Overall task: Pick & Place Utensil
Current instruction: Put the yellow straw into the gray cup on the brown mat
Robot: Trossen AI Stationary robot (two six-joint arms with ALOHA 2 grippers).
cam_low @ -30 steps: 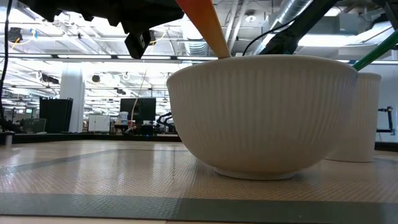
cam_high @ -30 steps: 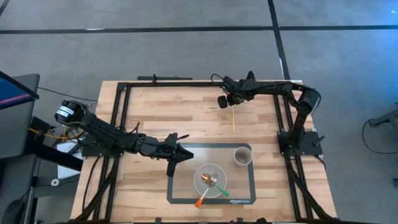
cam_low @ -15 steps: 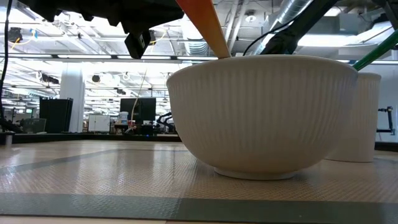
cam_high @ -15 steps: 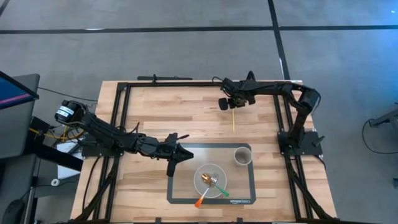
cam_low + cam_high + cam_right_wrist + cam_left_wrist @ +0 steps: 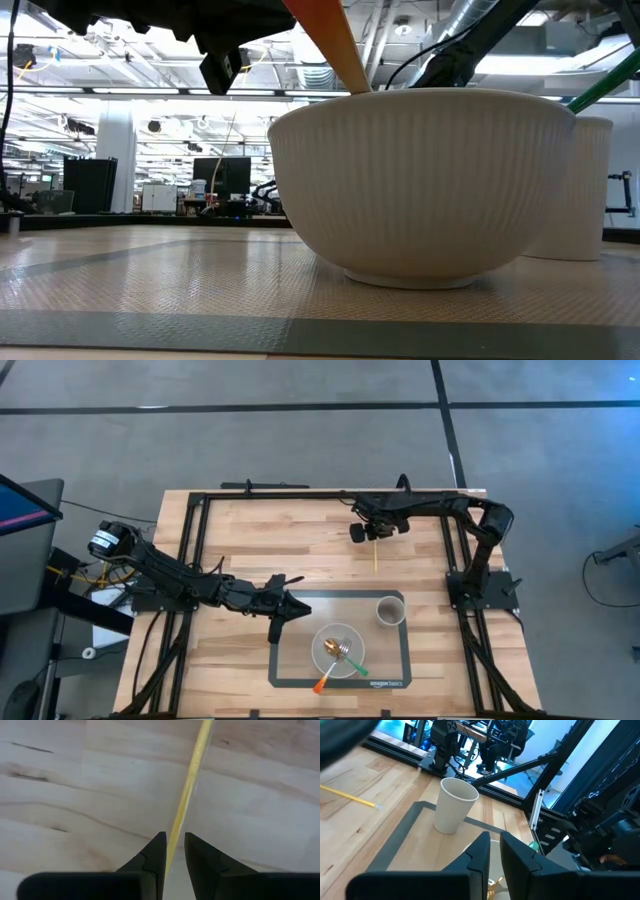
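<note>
A thin yellow stick-like utensil point(image 5: 375, 553) is seen lying flat on the bare planks of the light wooden table point(image 5: 300, 530), toward the far side and well apart from the grey rectangular mat point(image 5: 300, 660). The right gripper point(image 5: 366, 531) is positioned directly over the far end of this utensil. In the right wrist view the yellow shaft point(image 5: 189, 785) runs lengthwise into the narrow gap between the two dark fingers point(image 5: 153, 852); the jaws are nearly together around it, but whether they actually press on the stick cannot be told (the contact point is hidden below the fingertips).

The left gripper point(image 5: 283, 618) is held near the left edge of the mat, beside the white ribbed ceramic bowl point(image 5: 339, 650). Its fingers point(image 5: 481, 851) are drawn almost together with only a slim gap, and nothing is held between them.

Inside the bowl, an orange-handled utensil point(image 5: 325, 680) and a green-handled utensil point(image 5: 357, 666) are resting with their handles leaning out over the near rim. In the low view the bowl point(image 5: 425, 180) fills the middle of the scene, with the orange handle point(image 5: 330, 40) rising from it. A white ribbed paper cup point(image 5: 390, 610) stands upright on the mat's far right corner, just beside the bowl; it is seen standing clear of the left fingers in the left wrist view point(image 5: 454, 805).
</note>
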